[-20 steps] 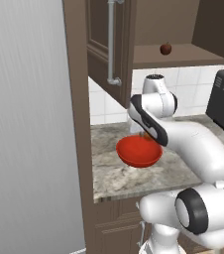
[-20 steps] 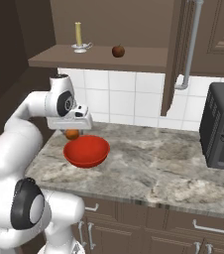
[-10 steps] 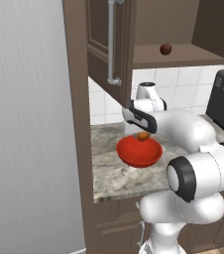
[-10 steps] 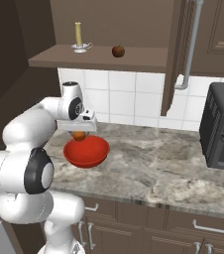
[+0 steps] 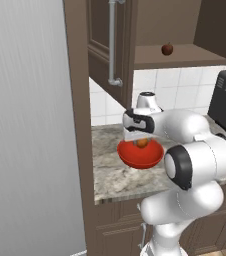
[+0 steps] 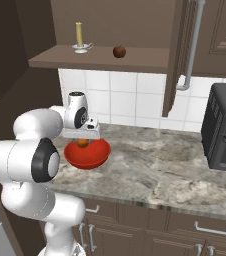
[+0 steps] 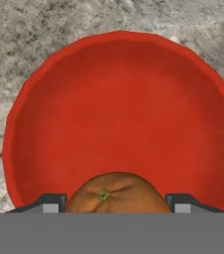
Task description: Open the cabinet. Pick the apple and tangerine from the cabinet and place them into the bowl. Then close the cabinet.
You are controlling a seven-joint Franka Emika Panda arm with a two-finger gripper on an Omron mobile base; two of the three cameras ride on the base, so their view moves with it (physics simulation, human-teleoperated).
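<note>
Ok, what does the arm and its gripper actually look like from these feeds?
A glossy white arm of rounded, bulbous segments with dark grey round joint caps. The white hand ends in a gripper with two small dark grey finger tips. No loose cables or markings visible.

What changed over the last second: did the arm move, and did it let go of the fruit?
The arm swung to bring the gripper lower, right over the red bowl. It has not let go: the tangerine still sits between its fingers above the bowl. The apple stayed on the shelf of the open cabinet, and the bowl stayed in place on the counter.
</note>
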